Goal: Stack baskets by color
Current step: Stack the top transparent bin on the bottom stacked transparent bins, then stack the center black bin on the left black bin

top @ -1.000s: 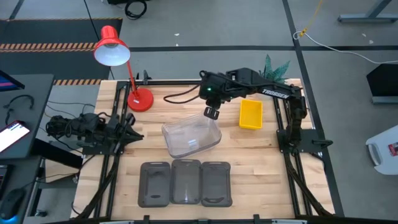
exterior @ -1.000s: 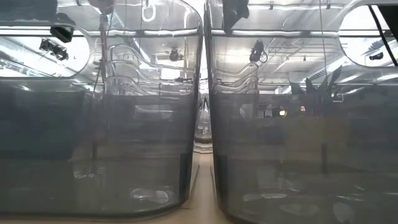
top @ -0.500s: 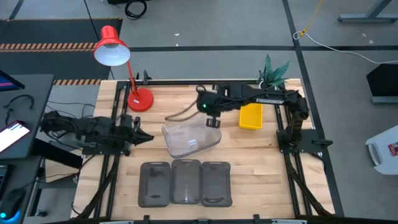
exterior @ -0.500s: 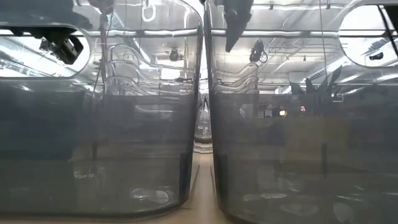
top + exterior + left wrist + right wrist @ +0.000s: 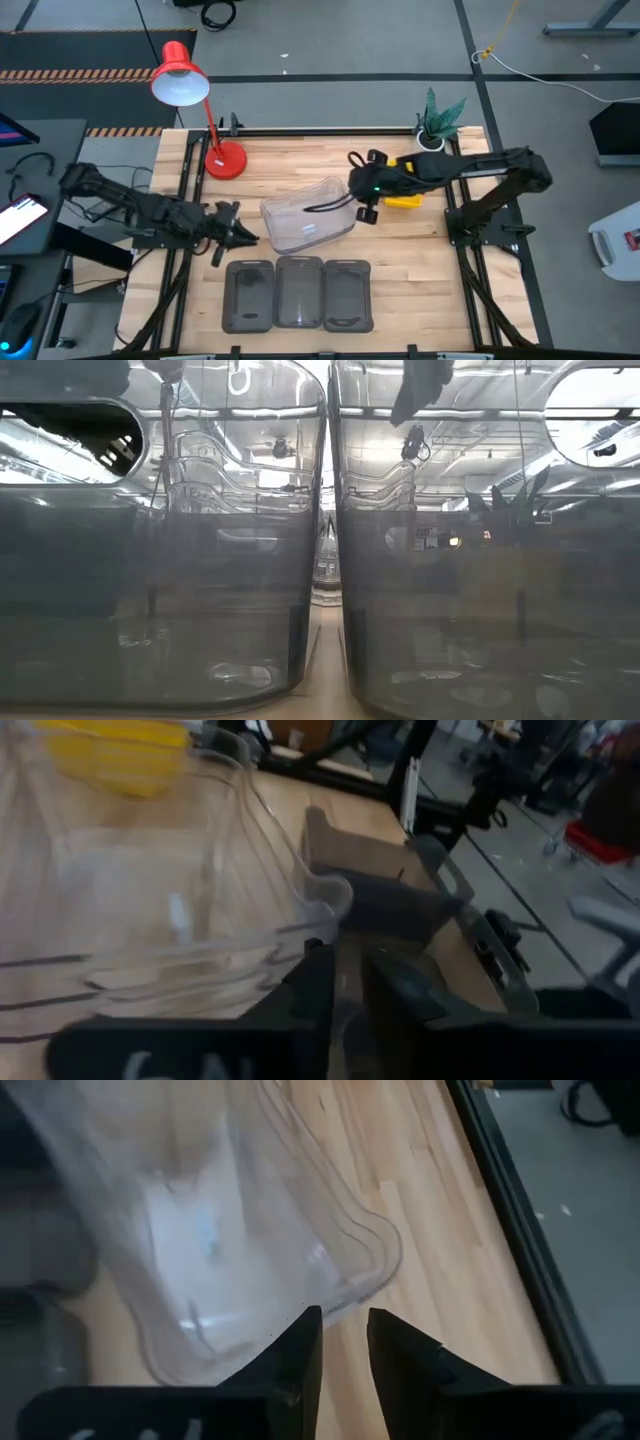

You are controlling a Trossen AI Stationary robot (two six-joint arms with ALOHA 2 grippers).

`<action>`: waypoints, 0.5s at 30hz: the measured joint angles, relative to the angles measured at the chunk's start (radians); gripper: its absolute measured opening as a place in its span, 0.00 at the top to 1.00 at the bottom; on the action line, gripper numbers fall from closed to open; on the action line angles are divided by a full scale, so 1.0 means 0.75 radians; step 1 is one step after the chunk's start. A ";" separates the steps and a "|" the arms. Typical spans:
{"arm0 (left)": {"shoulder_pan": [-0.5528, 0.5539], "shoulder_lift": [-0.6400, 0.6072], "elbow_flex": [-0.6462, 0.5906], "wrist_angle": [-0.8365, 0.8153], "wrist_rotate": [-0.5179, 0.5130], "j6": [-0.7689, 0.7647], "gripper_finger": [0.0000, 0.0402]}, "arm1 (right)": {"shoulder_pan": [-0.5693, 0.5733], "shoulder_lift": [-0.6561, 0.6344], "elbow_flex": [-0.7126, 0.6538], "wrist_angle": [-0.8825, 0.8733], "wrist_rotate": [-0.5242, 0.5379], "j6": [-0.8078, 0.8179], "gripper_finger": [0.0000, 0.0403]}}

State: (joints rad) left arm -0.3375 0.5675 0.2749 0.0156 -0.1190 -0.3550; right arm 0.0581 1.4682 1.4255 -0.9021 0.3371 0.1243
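The job looks partly done. The yellow baskets (image 5: 404,186) sit together as one pile at about 2 o'clock on the surface (image 5: 400,250), partly under the right arm. The clear baskets (image 5: 308,219) sit in a pile near the middle, tipped a little. Along the 6 o'clock edge there is a row of three dark grey baskets. That row is not sorted yet, so the grey ones need stacking.

The left gripper (image 5: 228,226) is raised at 9 o'clock, just beside the clear pile's edge. Its jaws are a little apart and hold nothing. The right gripper (image 5: 367,207) is at the pile's 3 o'clock edge. Its jaws are also a little apart with nothing between them.

A red lamp (image 5: 182,77) stands at 11 o'clock and a small plant (image 5: 440,115) at 1 o'clock. The plant is close to the yellow baskets. The two arms are close to the same pile and could bump.
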 joint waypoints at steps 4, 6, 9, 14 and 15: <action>-0.062 0.087 0.001 0.070 -0.040 -0.006 0.75 | 0.020 -0.091 -0.095 0.083 -0.026 0.006 0.79; -0.090 0.119 0.001 0.071 -0.040 -0.007 0.70 | 0.021 -0.129 -0.139 0.103 -0.007 0.006 0.79; -0.129 0.172 0.001 0.144 -0.040 -0.056 0.67 | 0.020 -0.187 -0.232 0.197 0.058 0.003 0.79; -0.221 0.277 0.029 0.220 -0.053 -0.166 0.69 | 0.024 -0.280 -0.433 0.467 0.088 -0.016 0.79; -0.238 0.300 0.051 0.210 -0.056 -0.183 0.69 | 0.027 -0.297 -0.464 0.515 0.087 -0.021 0.79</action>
State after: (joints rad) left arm -0.5162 0.7926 0.3134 0.1729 -0.1613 -0.4921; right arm 0.0783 1.2456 1.0773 -0.5159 0.4022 0.1088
